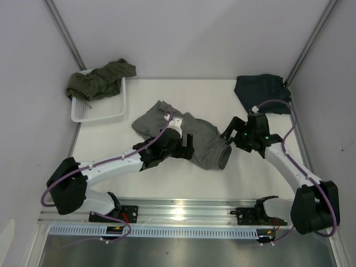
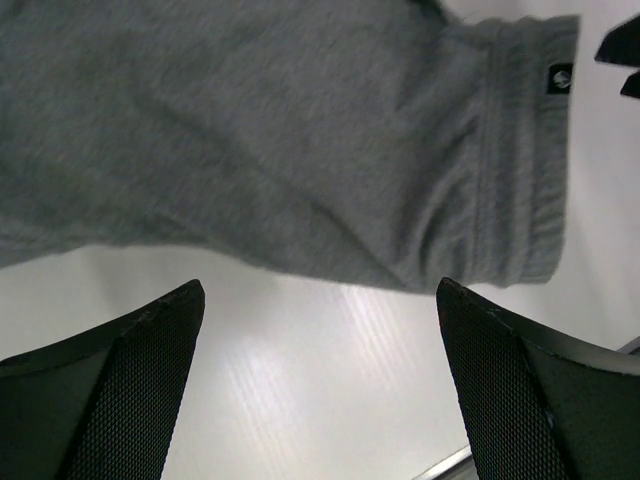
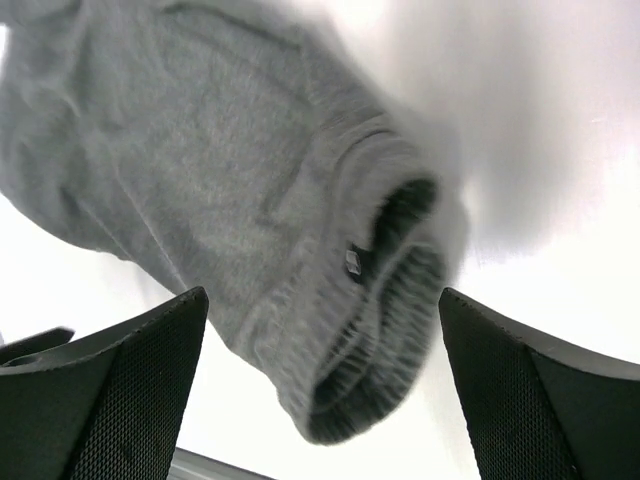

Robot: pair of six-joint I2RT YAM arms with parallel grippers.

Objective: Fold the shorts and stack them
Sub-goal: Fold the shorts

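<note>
The light grey shorts [image 1: 203, 139] lie crumpled in the middle of the table. My left gripper [image 1: 188, 146] is open and empty at their near edge; in the left wrist view the gripper [image 2: 320, 290] hangs over bare table just below the cloth [image 2: 280, 150]. My right gripper [image 1: 228, 133] is open and empty at the shorts' right end; in the right wrist view the gripper [image 3: 322, 292] hovers over a leg hem. The olive green shorts [image 1: 100, 79] lie bunched on the basket. The dark navy shorts [image 1: 261, 92] lie at the back right.
The white mesh basket [image 1: 105, 111] stands at the back left. Grey walls with metal posts close in the table on three sides. A metal rail [image 1: 183, 208] with the arm bases runs along the near edge.
</note>
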